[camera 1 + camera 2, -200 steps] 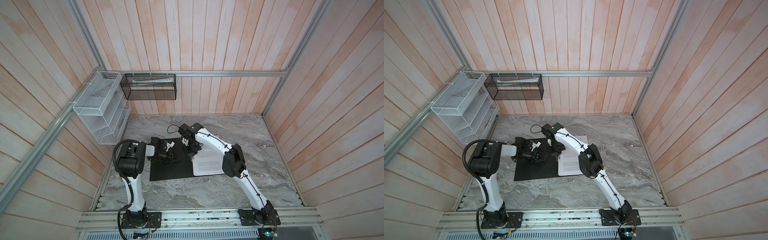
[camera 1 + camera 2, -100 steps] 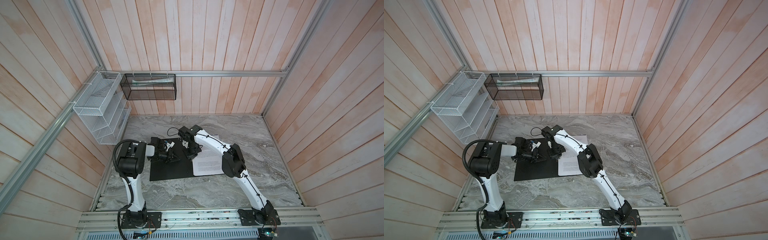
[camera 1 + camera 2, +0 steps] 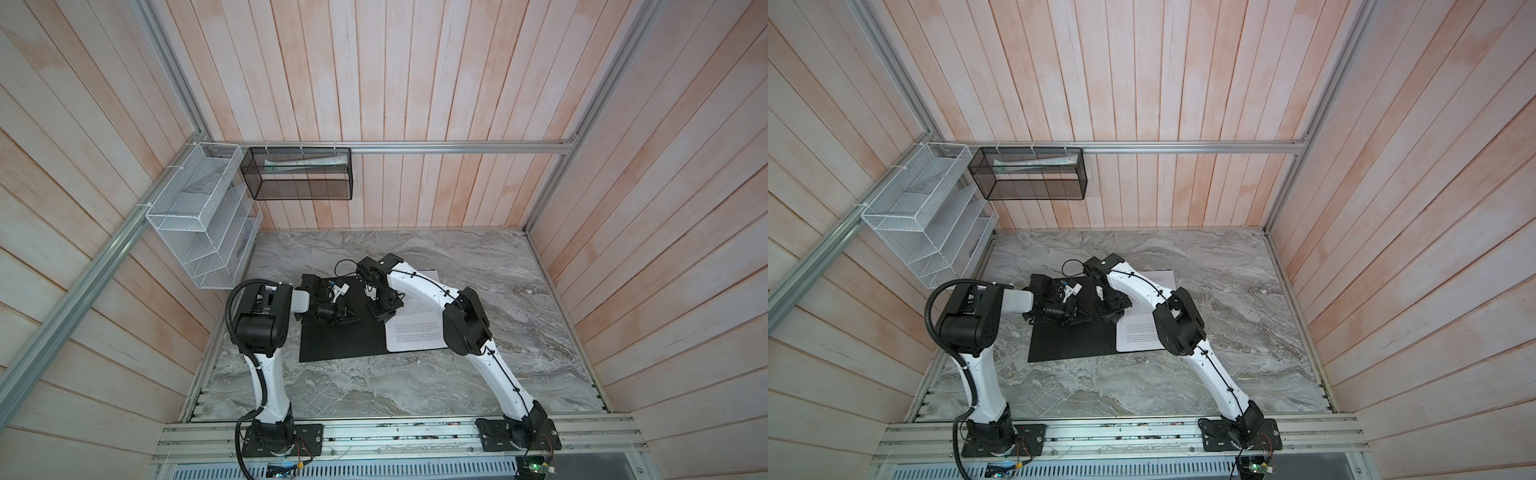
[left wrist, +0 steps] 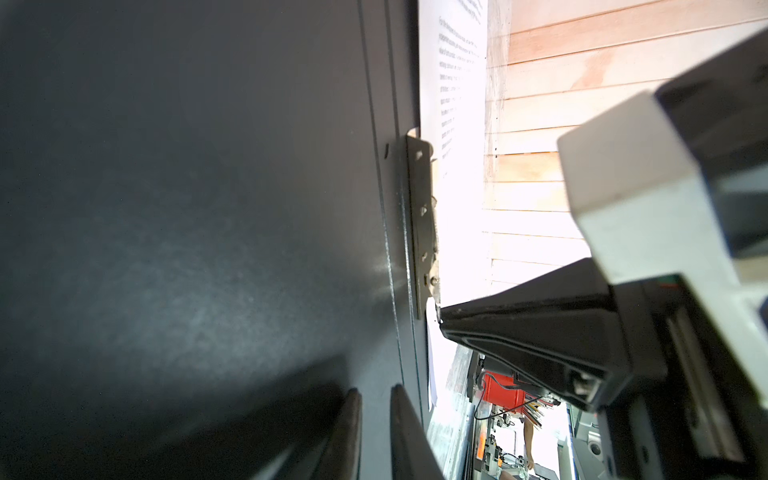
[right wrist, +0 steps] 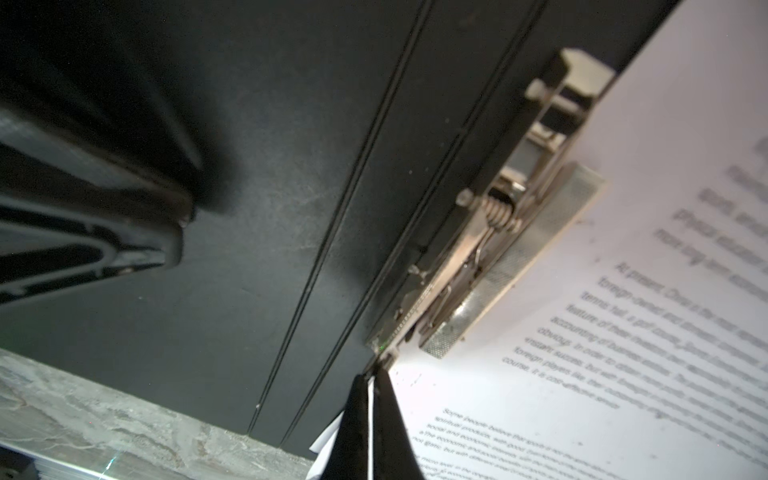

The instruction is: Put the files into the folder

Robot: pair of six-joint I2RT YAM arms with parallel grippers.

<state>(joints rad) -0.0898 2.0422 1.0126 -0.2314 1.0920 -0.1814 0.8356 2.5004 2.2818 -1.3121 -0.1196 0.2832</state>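
Black inside up, the folder (image 3: 338, 340) lies open and flat on the marble table (image 3: 519, 291), with the files (image 3: 415, 332) spread on its right side, their edge at the metal clip (image 5: 498, 257). The left gripper (image 4: 374, 392) sits low over the bare left flap, jaws nearly together with nothing between them. The right gripper (image 5: 370, 374) points at one end of the clip, jaws pinched tight. I cannot tell whether they nip a sheet.
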